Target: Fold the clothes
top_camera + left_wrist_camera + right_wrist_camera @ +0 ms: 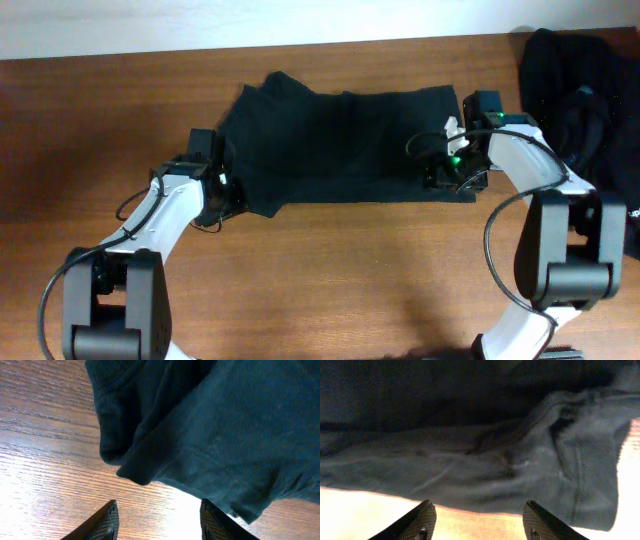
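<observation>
A black garment [340, 145] lies folded into a wide band across the middle of the wooden table [330, 270]. My left gripper [215, 200] is at its front left corner, open; in the left wrist view its fingers [111, 519] stand apart over bare wood just short of the cloth's edge [200, 435]. At the front right corner is my right gripper [455, 178], open too, with bare table between its fingers [422, 519] and the garment's hem [495, 475] just beyond the tips. More black clothes [580, 90] are heaped at the back right.
The table's far edge meets a pale wall [250, 25]. Both arm bases [110, 300] stand at the near edge, the right base [570, 250] close below the heap.
</observation>
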Controlling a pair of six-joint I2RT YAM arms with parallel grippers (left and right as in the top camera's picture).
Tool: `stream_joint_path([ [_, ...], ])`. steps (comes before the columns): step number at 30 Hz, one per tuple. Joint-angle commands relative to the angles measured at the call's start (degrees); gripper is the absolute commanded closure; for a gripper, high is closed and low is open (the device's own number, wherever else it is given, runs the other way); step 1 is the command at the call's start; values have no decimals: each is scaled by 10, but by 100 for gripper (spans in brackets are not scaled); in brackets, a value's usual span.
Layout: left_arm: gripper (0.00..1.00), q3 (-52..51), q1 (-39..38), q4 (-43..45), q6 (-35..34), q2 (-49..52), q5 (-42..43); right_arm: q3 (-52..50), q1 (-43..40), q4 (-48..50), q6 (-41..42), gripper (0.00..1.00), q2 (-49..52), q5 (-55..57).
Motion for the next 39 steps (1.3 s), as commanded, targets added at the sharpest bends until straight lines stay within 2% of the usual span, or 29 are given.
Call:
stream_joint_path([
  [1,48,-13,1,9,-36,-8,8,2,5,-6,-3,38,-32,-8],
  [11,49,-78,0,114,-56,-8,21,2,45,-18,-8,36,-42,-7],
  [16,58,-80,0,150,-56,-8,53,2,70,-19,-7,36,-42,-7],
  [25,84,-80,0,173,-56,-9,112,2,89,-25,-7,36,-42,-5],
  [33,86,-79,0,183,-56,-41,127,2,89,-25,-7,36,-42,-5],
  [39,85,-79,0,228,-62,-67,127,2,89,-25,-7,36,-42,-5],
])
